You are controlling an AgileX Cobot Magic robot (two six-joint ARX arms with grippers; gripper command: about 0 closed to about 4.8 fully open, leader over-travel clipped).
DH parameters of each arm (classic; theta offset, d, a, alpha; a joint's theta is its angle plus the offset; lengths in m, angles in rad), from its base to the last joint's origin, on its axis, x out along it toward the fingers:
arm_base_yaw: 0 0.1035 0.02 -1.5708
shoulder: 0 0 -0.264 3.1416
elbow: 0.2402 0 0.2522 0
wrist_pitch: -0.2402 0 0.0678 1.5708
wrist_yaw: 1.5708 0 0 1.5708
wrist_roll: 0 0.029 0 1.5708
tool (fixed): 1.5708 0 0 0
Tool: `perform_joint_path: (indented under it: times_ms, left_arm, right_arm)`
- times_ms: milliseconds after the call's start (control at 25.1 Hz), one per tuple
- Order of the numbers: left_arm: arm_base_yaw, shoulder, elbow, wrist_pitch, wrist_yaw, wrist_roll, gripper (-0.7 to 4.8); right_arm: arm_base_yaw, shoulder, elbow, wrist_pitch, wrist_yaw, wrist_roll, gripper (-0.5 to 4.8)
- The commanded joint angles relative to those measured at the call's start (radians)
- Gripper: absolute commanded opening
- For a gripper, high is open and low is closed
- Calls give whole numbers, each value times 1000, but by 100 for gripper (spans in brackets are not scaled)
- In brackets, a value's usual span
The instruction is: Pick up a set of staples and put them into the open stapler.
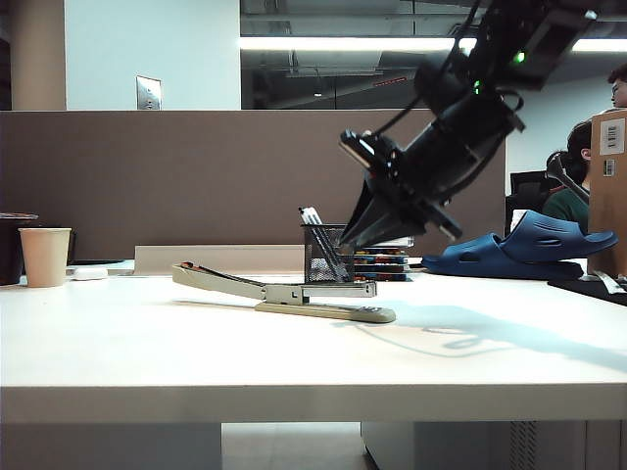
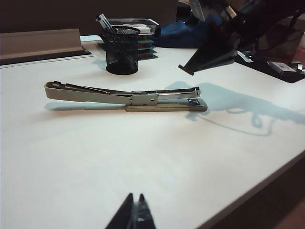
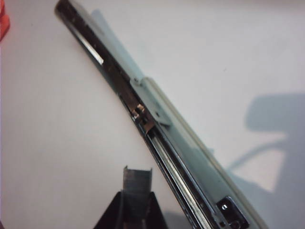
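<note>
An office stretches behind a brown partition, with ceiling lights overhead and people seated far right. In front of it lies my pale worktop (image 1: 118, 343), broad and mostly bare. My right arm is the biggest thing over it: it comes down from the upper right, sloping toward the middle, wrist tilted so the right gripper (image 1: 355, 235) points down and left, held above the worktop over the right end of the stapler (image 1: 294, 292).

The stapler lies lengthwise across the middle, its long beige arm swung up and back to the left, so the silver magazine rail is exposed. Just behind it stands a black mesh pen cup (image 1: 325, 257); a blue shoe (image 1: 529, 247) sits far right and a paper cup (image 1: 45, 256) far left.

Smallest of all is the set of staples (image 3: 137, 183). In my right wrist view the right gripper (image 3: 134, 205) is clamped on it, the silvery block sticking out past the fingertips, close beside the open rail but clear of it.

So the pickup is done. As I judge it, what remains is lining the strip up with the channel, lowering it in and letting go.

My left gripper (image 2: 135, 212) is held still above the level of the worktop, well apart from the stapler, its tips together and empty.
</note>
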Motion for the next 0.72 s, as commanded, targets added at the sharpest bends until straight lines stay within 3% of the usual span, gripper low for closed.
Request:
perform_joint_path:
  times_ms: [40, 359, 718]
  left_arm:
    - [2, 0, 2, 13, 4, -3, -6]
    - [2, 0, 2, 13, 4, -4, -6]
    - [2, 0, 2, 13, 4, -3, -6]
  right_arm:
    - [3, 15, 2, 9, -35, -35, -5]
    - [3, 34, 3, 11, 13, -67, -5]
    - [3, 34, 3, -2, 40, -283, -5]
